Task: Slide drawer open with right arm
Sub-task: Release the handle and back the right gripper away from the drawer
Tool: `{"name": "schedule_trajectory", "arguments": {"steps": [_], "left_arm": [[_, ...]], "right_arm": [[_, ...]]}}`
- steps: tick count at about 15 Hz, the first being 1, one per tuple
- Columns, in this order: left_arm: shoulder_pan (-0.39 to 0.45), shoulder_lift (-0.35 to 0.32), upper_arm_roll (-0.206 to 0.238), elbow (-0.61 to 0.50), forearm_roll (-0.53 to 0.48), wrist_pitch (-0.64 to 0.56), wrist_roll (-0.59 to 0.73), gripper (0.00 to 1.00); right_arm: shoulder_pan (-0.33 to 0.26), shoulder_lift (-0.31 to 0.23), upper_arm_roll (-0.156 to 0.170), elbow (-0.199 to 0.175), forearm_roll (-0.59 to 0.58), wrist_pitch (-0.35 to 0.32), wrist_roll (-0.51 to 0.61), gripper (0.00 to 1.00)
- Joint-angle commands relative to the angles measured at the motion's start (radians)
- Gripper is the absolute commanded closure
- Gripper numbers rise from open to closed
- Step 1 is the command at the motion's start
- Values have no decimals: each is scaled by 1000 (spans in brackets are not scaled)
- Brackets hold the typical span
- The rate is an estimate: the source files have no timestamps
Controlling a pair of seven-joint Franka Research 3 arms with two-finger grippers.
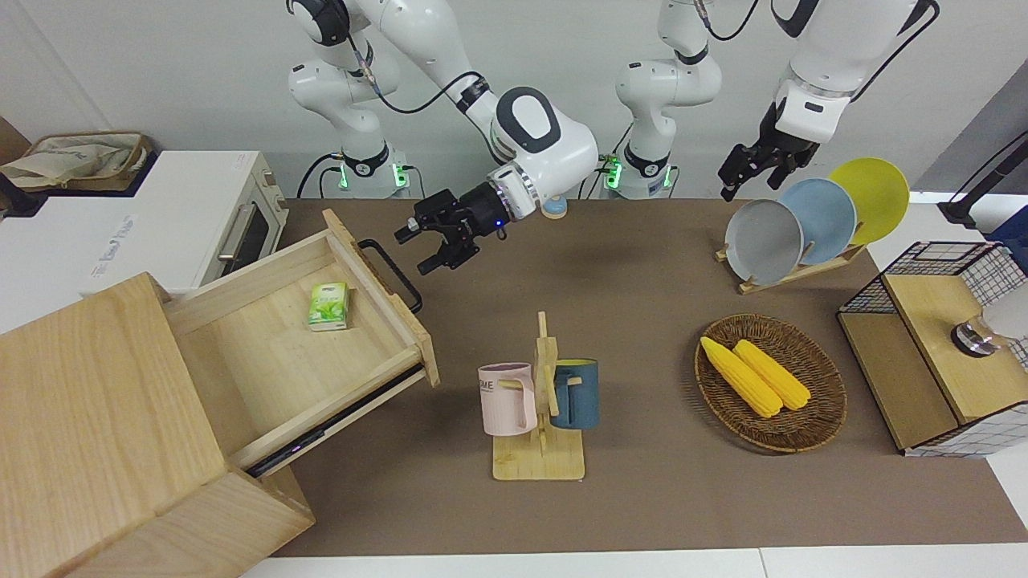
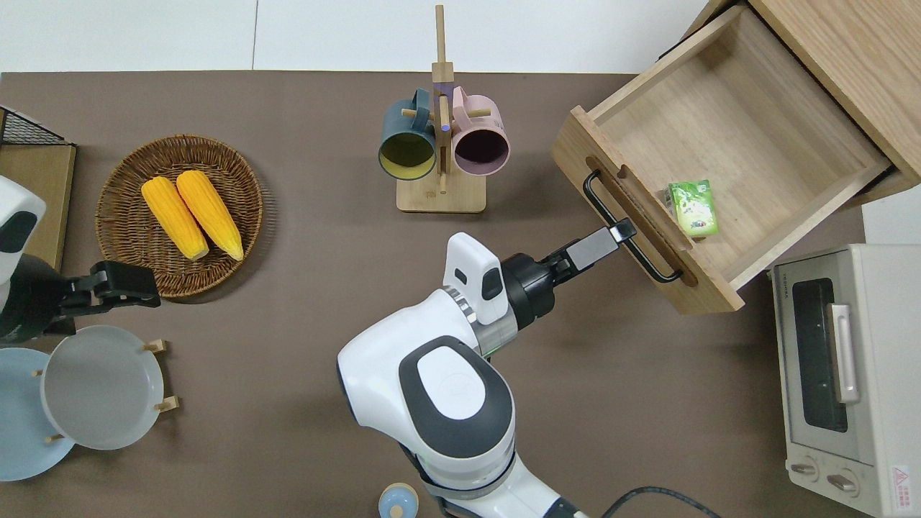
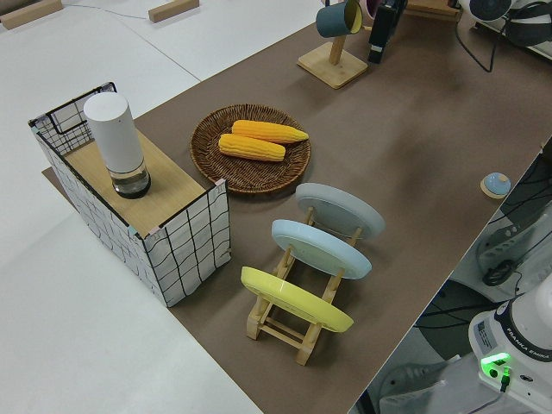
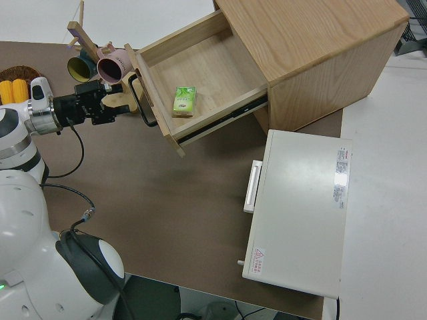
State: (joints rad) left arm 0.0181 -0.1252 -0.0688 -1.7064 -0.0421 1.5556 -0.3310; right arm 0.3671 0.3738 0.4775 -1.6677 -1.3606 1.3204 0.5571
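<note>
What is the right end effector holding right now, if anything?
Nothing. The right end effector is open and clear of the black metal bar handle of the pulled-out light-wood drawer.

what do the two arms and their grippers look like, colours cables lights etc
Both arms are glossy white with rounded segments and dark grey oval joint caps. The right arm carries a black cable clipped along it, a silver wrist ring with a small blue light, and a black two-finger right gripper. The left gripper is black too, below a white wrist block. Green lights glow at both bases.

Two corn cobs (image 1: pixel 755 376), two mugs (image 1: pixel 507 399), three plates (image 1: pixel 819 215), one green packet (image 1: pixel 329 306).
</note>
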Motion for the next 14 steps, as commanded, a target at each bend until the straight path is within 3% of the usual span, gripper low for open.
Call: {"name": "schedule_trajectory", "arguments": {"steps": [1,2,5,8,11,14], "left_arm": [[-1,-8,4,4,-1,-15,9,7],[-1,-8,4,4,-1,-15,9,7],[-1,-8,4,4,-1,-15,10,7],[-1,-8,4,4,-1,-15,10,7],[-1,-8,4,4,-1,-15,9,7],[-1,-8,4,4,-1,-15,9,7]], "right_arm": [[81,-26,-48,-6,67,-24,26,9],[104,-32,-66,-6,81,-24,24,7],[115,-49,-71,-4,135,-17,27,7],[110,-113,-95,-4,254,61,52,9],[57,-231,-131,-4,456,175,26,9],[-51,-317,-128,-4,636,226,17,9]]}}
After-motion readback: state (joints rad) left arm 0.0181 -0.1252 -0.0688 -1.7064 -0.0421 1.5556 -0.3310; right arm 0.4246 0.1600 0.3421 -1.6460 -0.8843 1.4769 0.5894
